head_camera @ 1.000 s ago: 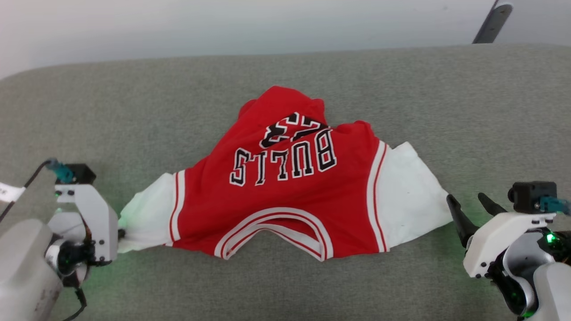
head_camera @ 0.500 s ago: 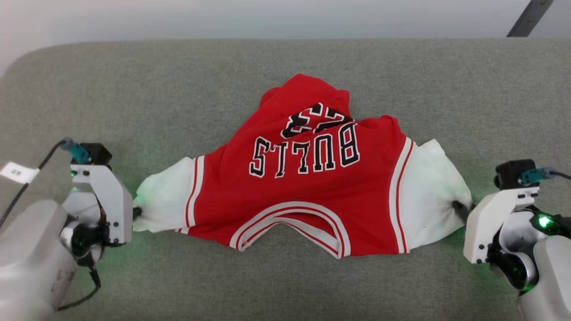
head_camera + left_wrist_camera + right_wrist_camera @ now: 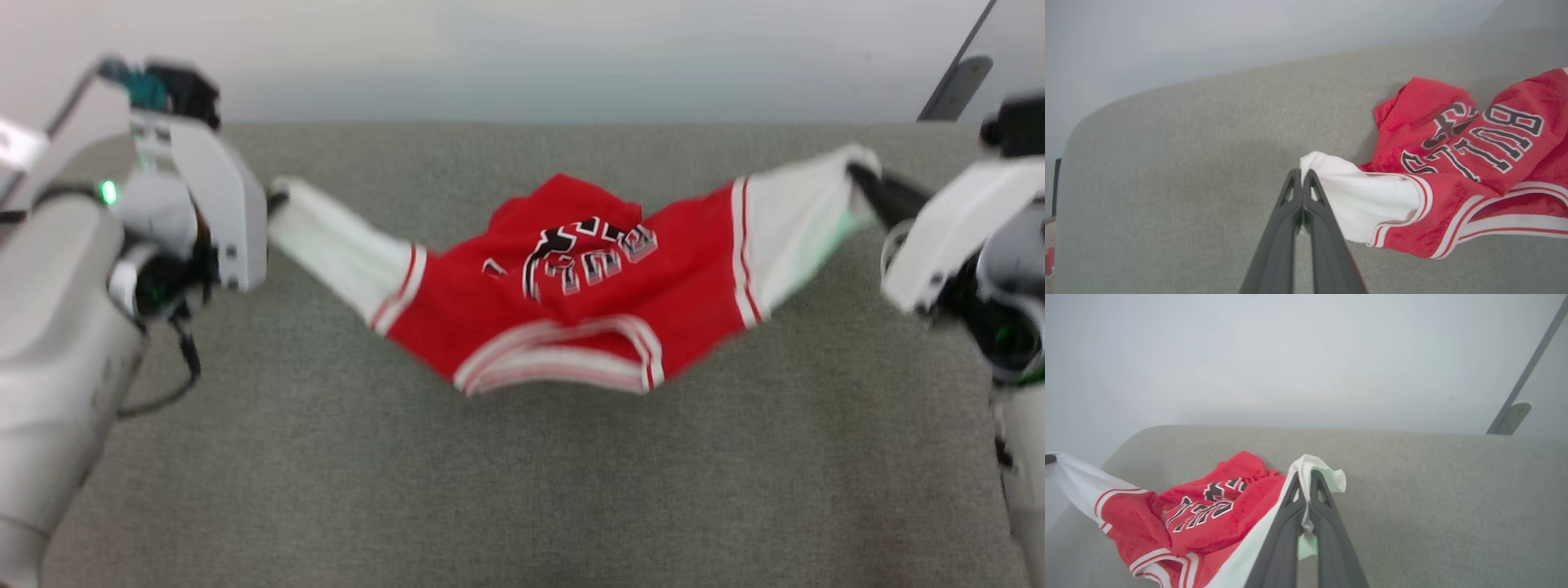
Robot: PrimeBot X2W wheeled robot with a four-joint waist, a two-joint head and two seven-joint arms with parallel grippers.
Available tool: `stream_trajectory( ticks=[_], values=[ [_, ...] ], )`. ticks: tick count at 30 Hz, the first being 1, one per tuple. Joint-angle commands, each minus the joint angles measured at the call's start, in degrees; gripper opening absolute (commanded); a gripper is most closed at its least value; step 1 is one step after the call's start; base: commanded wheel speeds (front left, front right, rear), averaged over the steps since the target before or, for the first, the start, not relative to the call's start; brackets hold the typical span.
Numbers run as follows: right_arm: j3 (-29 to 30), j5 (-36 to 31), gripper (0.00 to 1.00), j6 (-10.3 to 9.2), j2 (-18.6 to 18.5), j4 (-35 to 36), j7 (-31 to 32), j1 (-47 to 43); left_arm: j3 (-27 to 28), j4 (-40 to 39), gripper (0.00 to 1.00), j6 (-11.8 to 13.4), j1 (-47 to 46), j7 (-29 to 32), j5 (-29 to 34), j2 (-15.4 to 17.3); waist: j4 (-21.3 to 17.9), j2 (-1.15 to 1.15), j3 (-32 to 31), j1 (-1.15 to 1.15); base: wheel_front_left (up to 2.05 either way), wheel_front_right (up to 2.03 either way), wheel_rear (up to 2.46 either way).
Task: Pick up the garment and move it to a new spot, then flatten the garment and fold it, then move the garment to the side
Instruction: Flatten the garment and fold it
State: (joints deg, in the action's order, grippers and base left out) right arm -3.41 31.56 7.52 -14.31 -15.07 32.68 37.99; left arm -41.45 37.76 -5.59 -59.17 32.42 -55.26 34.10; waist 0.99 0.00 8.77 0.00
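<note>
1. The left hand [image 3: 276, 200] is clenching the tip of one white sleeve [image 3: 335, 245], its two fingers pressing together with cloth pinched between them
2. The right hand [image 3: 861, 175] is gripping the end of the other sleeve [image 3: 796, 220] the same way, and in the right wrist view a tuft of white cloth is poking out past its tips
3. The shirt [image 3: 571, 327] is hanging between the two hands like a hammock over the middle of the surface [image 3: 522, 490], nearer the far edge than the near one. The red body is sagging lowest, and the bunched far part seems to be brushing the surface, though that is hard to tell
4. Holding the sleeve ends well apart is probably stretching the shirt across its width, so that it is easier to carry to a new spot and lay down flatter
5. A second ago the shirt was lying on the surface and the right hand was spread wide just beside its sleeve. Now that hand is gripping, both hands are raised, and the lettering is crumpling into folds
6. The head view has shifted too, so the camera is accounting for part of the change
</note>
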Motion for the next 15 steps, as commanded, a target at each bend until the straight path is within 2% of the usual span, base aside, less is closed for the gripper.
stream_trajectory(
  ticks=[1,8,15],
  values=[
    [-0.3,0.5,0.00,-0.06,-0.1,0.4,-0.5,1.7,0.4,-0.6,0.00,0.1,-1.7,-0.7,0.8,-0.1,0.6,0.00,-2.4,0.00,0.00,0.00,0.00],
    [-0.5,2.3,0.00,-0.06,1.5,-1.2,-5.2,11.7,2.3,-0.7,0.00,1.4,-10.3,-4.4,2.7,-1.5,0.7,0.00,-5.1,0.00,0.00,0.00,0.00],
    [-0.3,1.7,0.00,-0.06,2.5,-7.4,-11.7,20.3,3.6,2.6,0.00,1.9,-17.5,-9.7,4.8,-3.2,0.8,0.00,-6.4,0.00,0.00,0.00,0.00]
  ],
)
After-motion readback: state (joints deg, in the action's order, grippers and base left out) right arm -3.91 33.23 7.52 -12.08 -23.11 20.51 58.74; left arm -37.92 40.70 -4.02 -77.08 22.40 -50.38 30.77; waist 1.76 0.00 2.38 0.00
